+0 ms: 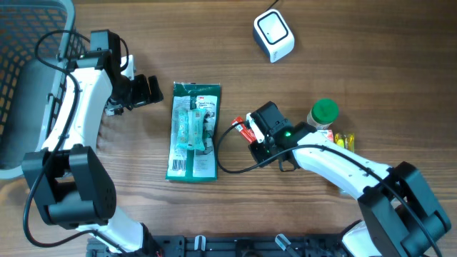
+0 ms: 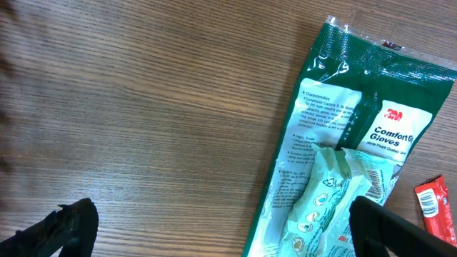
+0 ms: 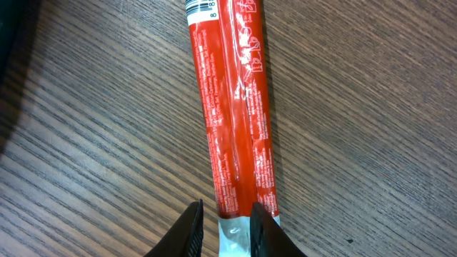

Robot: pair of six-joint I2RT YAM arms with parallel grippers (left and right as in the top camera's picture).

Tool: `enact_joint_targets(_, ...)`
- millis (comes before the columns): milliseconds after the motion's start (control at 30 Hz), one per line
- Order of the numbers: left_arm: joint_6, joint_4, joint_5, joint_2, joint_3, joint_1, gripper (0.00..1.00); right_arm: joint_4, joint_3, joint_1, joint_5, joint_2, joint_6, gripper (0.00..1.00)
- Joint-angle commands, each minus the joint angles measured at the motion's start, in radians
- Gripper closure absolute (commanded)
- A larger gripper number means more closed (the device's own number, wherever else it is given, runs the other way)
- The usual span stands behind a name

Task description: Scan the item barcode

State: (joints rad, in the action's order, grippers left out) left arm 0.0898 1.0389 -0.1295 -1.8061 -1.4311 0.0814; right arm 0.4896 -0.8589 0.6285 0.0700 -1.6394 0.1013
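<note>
The right claw (image 3: pixel 226 214), nearly closed, is about to pinch the stick (image 3: pixel 232 107) by its sealed end, likely leaving the barcode (image 3: pixel 202 7) bare for the scanner (image 1: pixel 273 34); the left claw (image 2: pixel 225 232) gapes empty.

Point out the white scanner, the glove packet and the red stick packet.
white scanner (image 1: pixel 273 30): overhead view, centre of its top face.
glove packet (image 2: pixel 396 128): left wrist view, white brand label.
red stick packet (image 3: pixel 235 107): right wrist view, middle of its red film.

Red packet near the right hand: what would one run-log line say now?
right hand: part open at red packet end | left hand: open, empty, by gloves pack | scanner: not yet reached
</note>
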Motion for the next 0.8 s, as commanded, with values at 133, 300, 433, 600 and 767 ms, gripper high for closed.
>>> enact_joint_targets(133,-0.003,-0.003,-0.008,0.011,0.003,0.001,0.0,-0.074,0.084,0.0,-0.083,0.009,-0.023,0.72)
enact_joint_targets(300,-0.003,-0.003,-0.008,0.011,0.003,0.001,0.0,-0.119,0.128,0.0,-0.122,0.009,-0.023,0.72)
enact_joint_targets(433,-0.003,-0.003,-0.008,0.011,0.003,0.001,0.0,-0.12,0.13,0.0,-0.123,0.006,-0.068,0.76)
enact_joint_targets(600,-0.003,-0.003,-0.008,0.011,0.003,0.001,0.0,-0.124,0.138,0.0,-0.113,-0.013,-0.101,0.83)
enact_joint_targets(767,-0.003,-0.003,-0.008,0.011,0.003,0.001,0.0,-0.084,0.07,0.0,0.019,0.057,-0.073,0.96)
